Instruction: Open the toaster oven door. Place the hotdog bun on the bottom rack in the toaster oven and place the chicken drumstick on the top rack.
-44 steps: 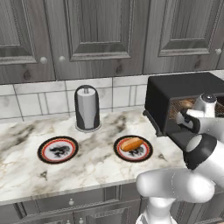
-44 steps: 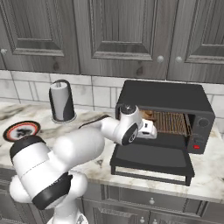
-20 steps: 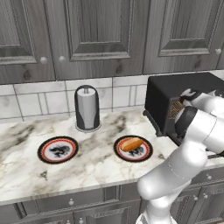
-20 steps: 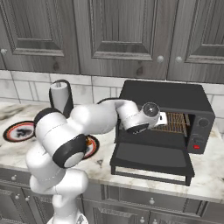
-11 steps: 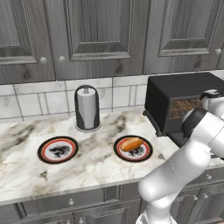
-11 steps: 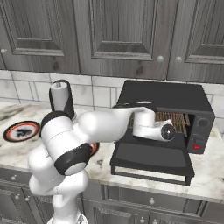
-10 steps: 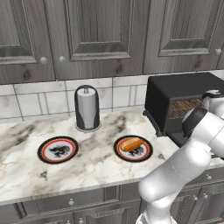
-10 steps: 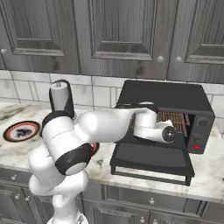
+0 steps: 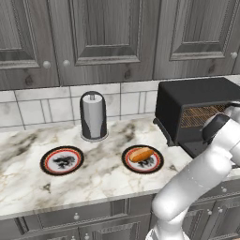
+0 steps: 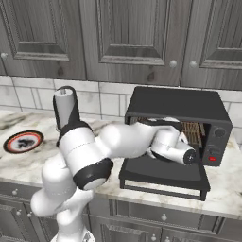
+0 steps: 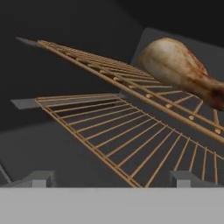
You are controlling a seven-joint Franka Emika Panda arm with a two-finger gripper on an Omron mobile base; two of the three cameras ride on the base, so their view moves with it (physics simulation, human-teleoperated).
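Since a moment ago your arm has drawn back toward the front of the boxy black toaster oven (image 10: 179,109), claw spread and empty, brown lumpy chicken drumstick (image 11: 183,70) resting on its upper wire rack (image 11: 131,81); next, withdraw for the orange-tan hotdog bun (image 9: 141,153).

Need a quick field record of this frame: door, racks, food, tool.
toaster oven door: open, folded down flat
chicken drumstick: lying on the top rack
bottom rack: bare, no bun on it
hotdog bun: on a plate on the counter, left of the toaster oven
tool: open, holding nothing, at the oven mouth
other plate: dark print, no food
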